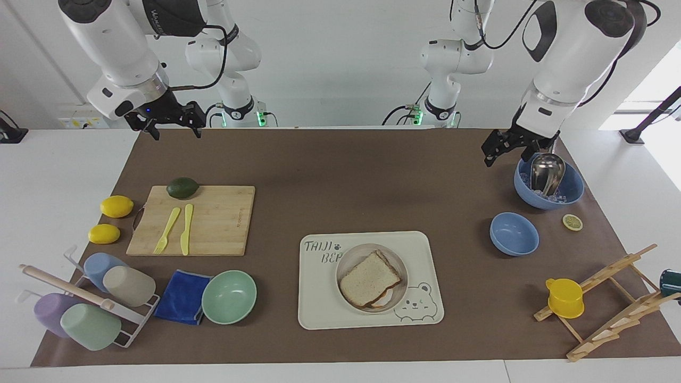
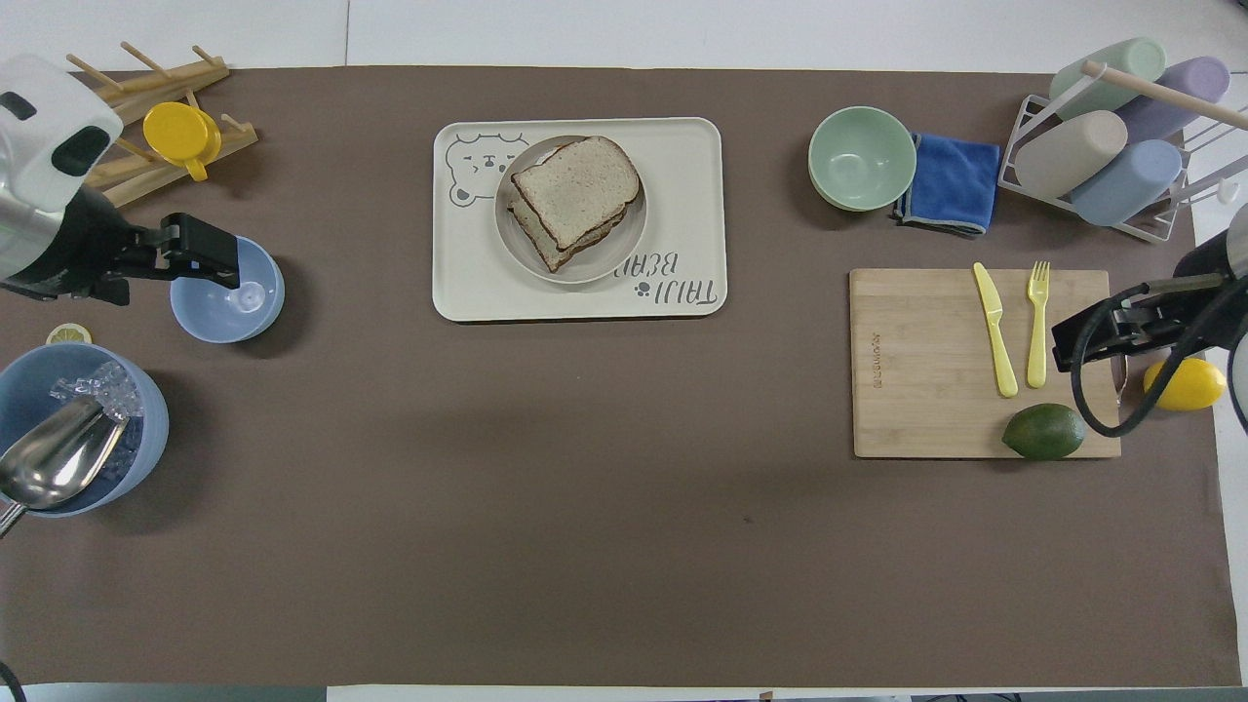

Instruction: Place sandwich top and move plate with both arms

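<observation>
Sandwich top (image 1: pixel 370 277) lying on the stacked sandwich in the plate (image 1: pixel 345 266), plate on bear tray (image 1: pixel 319 303), left gripper (image 1: pixel 505 144) raised beside ice bowl (image 1: pixel 569 191), fingers open, right gripper (image 1: pixel 170 123) raised, waiting, fingers spread.

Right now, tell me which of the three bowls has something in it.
The larger blue bowl nearest the robots at the left arm's end: it holds ice and a metal scoop. The small blue bowl and the mint-green bowl are empty.

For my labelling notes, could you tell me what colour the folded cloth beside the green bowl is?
The cloth is royal blue, clearest in the overhead view.
</observation>
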Controlling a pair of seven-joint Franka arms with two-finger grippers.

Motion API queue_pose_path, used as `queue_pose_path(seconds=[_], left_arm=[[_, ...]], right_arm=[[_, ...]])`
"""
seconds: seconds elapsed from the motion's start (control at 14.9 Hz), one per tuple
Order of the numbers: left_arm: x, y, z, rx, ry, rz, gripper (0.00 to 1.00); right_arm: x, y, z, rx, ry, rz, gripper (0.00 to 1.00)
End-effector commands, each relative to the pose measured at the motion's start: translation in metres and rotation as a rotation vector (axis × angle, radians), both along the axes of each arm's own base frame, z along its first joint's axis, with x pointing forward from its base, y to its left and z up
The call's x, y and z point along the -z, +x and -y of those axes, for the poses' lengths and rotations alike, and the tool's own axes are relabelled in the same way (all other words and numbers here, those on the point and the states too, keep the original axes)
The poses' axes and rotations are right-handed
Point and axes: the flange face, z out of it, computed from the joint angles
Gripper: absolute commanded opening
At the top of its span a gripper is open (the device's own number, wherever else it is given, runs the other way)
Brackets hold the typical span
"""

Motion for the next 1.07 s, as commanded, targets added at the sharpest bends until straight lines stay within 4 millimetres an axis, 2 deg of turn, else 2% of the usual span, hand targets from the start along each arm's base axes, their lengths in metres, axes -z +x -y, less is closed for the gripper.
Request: queue_pose_path(seconds=[0.0, 0.13, 0.4, 1.0], left_arm=[[0.009, -0.034, -0.010, 0.034, 0.025, -0.049, 1.00], [0.020, -0.041, -0.005, 0.049, 0.029, -0.064, 1.00], [0.005, -0.023, -0.002, 0.037, -0.017, 0.008, 1.00], [0.005, -0.025, 0.001, 0.032, -0.045, -0.005, 1.00]], right_arm=[[-0.003, -0.004, -0.001, 0.006, 0.019, 0.019, 1.00], [-0.003, -0.004, -0.001, 0.006, 0.019, 0.019, 1.00], [-0.004, -0.004, -0.002, 0.005, 0.019, 0.020, 1.00], [-0.005, -0.004, -0.003, 0.003, 0.019, 0.022, 1.00]])
